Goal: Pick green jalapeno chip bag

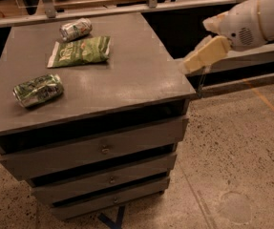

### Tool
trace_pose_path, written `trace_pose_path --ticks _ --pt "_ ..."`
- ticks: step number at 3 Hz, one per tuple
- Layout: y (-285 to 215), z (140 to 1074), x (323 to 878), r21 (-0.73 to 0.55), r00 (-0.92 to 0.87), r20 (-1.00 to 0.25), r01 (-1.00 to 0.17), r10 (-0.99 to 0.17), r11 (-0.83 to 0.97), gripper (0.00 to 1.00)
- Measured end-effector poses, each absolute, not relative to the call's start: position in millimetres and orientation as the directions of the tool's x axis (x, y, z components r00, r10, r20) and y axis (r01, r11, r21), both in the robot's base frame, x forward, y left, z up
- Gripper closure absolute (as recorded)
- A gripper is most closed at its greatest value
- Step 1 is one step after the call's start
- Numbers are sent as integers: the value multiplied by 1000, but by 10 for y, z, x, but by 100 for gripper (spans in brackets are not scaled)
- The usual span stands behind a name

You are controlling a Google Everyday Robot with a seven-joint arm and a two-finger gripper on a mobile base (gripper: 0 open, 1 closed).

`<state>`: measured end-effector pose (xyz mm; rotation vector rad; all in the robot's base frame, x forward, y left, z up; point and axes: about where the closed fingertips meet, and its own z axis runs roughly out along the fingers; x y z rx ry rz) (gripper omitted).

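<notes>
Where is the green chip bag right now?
In the camera view, the chip bag lies flat on the back left of the cabinet top, just in front of one crushed can; the gripper hovers off the cabinet's right edge.

Dim warm light, soft sheen on the cabinet top (127, 80), pale tool (190, 64) bright beyond its right edge.

Single raised view, angled down and forward, fairly near, drawer cabinet (136, 75) seen from its front, speckled floor (237, 147) below, gripper (194, 61) at upper right, just beside the cabinet's right edge
</notes>
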<state>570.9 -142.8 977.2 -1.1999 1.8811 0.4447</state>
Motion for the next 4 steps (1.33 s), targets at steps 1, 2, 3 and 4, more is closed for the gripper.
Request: trace_pose_path --ticks 1,2,3,4 --pt "-1005 9738 5994 -172 -194 -789 -841 -583 512 0" --pt "-544 9859 6287 -209 -206 -779 -804 -592 556 0" --pt "-551 9860 6283 -210 -205 -779 -805 -592 556 0" --pt "-500 9711 6320 -196 -234 -785 -785 -573 588 0"
